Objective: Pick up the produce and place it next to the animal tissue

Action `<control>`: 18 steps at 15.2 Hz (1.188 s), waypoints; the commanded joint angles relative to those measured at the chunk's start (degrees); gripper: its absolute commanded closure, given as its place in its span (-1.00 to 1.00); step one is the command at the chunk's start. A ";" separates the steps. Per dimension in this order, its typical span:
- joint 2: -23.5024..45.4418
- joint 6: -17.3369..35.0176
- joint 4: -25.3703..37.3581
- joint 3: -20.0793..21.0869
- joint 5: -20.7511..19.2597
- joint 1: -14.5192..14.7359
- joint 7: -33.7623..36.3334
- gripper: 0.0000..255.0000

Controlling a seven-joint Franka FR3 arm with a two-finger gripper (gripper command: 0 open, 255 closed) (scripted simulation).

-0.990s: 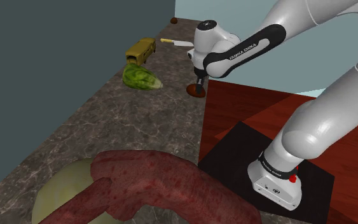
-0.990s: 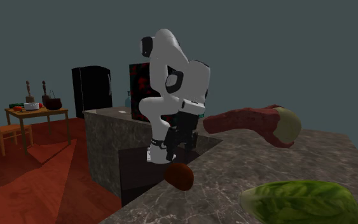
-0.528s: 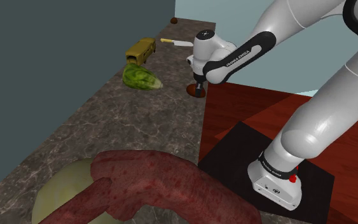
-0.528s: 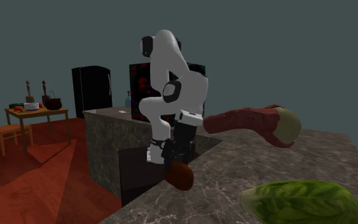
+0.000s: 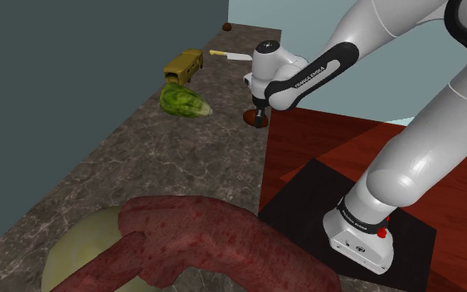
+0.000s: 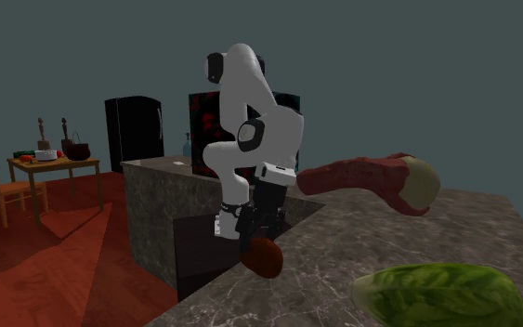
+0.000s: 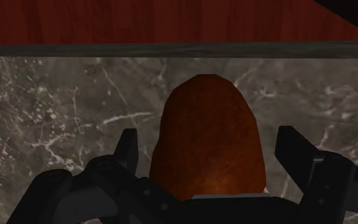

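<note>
Gripper [image 7: 208,137] fingers stand apart, straddling the red-brown potato [image 7: 209,121] at the marble counter [image 7: 56,114] edge without touching it. Its long axis runs crosswise to their closing line. In the shoulder view, the raw meat [image 5: 206,240] lies toward 7 o'clock.

- Lettuce [image 5: 185,101] is set on the counter [image 5: 140,158].
- Toy bus [image 5: 182,65] is placed just behind the lettuce.
- Oval produce [image 7: 206,140] is placed right of the lettuce, per shoulder view.
- Meat [image 5: 198,232] is laid well before the lettuce.
</note>
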 commanded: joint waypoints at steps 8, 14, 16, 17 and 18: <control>0.00 0.01 -0.02 0.00 -0.01 -0.01 0.00 1.00; -2.44 -3.04 0.80 0.04 1.80 0.40 -1.96 1.00; -3.58 -4.58 1.30 0.06 2.60 0.60 -2.85 1.00; -4.13 -5.35 1.57 0.06 2.98 0.70 -3.28 1.00; -4.66 -6.12 1.86 0.06 3.34 0.80 -3.69 1.00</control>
